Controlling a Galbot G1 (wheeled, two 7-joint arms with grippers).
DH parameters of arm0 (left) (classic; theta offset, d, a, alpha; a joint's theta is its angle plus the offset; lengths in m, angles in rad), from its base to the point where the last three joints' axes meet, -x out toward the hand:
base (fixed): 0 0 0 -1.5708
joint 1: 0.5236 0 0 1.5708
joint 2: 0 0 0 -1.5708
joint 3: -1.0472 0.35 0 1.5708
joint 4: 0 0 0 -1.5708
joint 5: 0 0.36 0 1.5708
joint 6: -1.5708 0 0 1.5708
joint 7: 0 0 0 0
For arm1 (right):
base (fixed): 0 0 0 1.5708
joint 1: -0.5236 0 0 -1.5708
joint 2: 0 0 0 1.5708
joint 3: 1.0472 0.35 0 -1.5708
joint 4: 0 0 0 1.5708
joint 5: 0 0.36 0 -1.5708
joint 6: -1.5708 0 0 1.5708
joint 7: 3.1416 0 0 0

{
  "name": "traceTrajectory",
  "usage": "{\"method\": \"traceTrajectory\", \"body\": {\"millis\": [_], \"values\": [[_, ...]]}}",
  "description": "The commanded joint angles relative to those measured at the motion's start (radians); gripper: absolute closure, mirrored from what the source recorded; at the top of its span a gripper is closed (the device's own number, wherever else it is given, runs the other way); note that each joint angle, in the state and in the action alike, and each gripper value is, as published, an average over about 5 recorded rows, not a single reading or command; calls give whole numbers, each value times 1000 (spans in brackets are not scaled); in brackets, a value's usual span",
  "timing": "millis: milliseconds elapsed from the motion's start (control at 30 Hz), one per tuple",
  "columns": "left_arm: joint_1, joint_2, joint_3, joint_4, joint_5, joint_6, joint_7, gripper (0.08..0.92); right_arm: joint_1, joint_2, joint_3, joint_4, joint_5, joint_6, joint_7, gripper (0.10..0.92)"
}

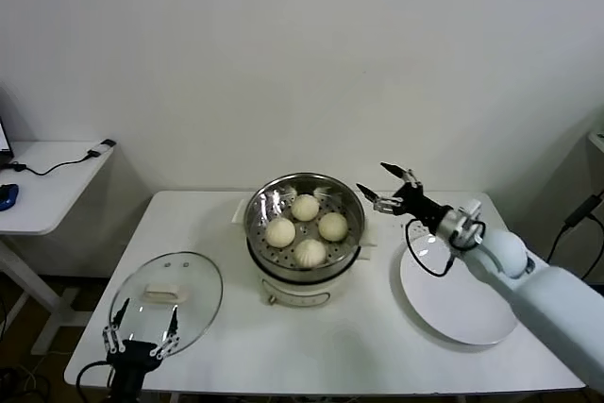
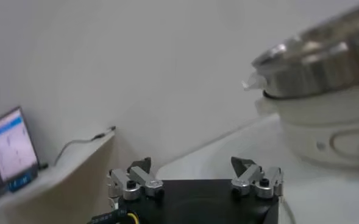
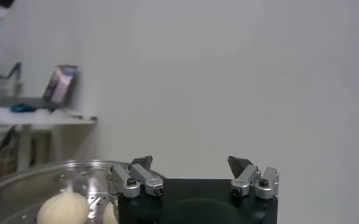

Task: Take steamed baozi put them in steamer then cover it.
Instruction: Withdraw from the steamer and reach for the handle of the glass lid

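Several cream-white baozi (image 1: 306,227) sit inside the shiny steel steamer (image 1: 257,203) on its white pot base at the table's middle. Two of them show in the right wrist view (image 3: 63,208). My right gripper (image 1: 388,188) is open and empty, just right of the steamer's rim and a little above it. The glass cover (image 1: 170,295) with its cream handle lies flat on the table at the front left. My left gripper (image 1: 142,334) is open and empty, low at the table's front edge by the cover's near rim. The steamer also shows in the left wrist view (image 2: 325,58).
A flat white plate (image 1: 458,294) lies bare on the table to the right, under my right arm. A white side desk (image 1: 42,186) with a cable and a blue mouse stands at the far left. A wall runs behind the table.
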Motion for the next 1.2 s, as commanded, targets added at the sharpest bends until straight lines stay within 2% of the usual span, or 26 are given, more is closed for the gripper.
{"method": "traceTrajectory", "body": {"millis": [33, 133, 267, 467, 600, 1200], "values": [[-62, 26, -33, 57, 768, -22, -15, 177, -551, 116, 508, 59, -45, 13, 30, 203], [-112, 32, -46, 100, 1019, -28, -58, 177, -592, 153, 546, 69, -50, 15, 23, 203], [-179, 39, -53, 175, 1193, -27, -119, 177, -625, 185, 573, 66, -59, 20, 20, 203], [-261, 42, -50, 308, 1224, -33, -204, 177, -652, 205, 582, 53, -89, 29, 17, 203], [-304, 45, -55, 375, 1223, -52, -218, 177, -655, 214, 585, 47, -106, 30, 17, 203], [-442, 67, -48, 532, 1226, -65, -287, 177, -654, 245, 585, 27, -178, 35, 20, 203]]}}
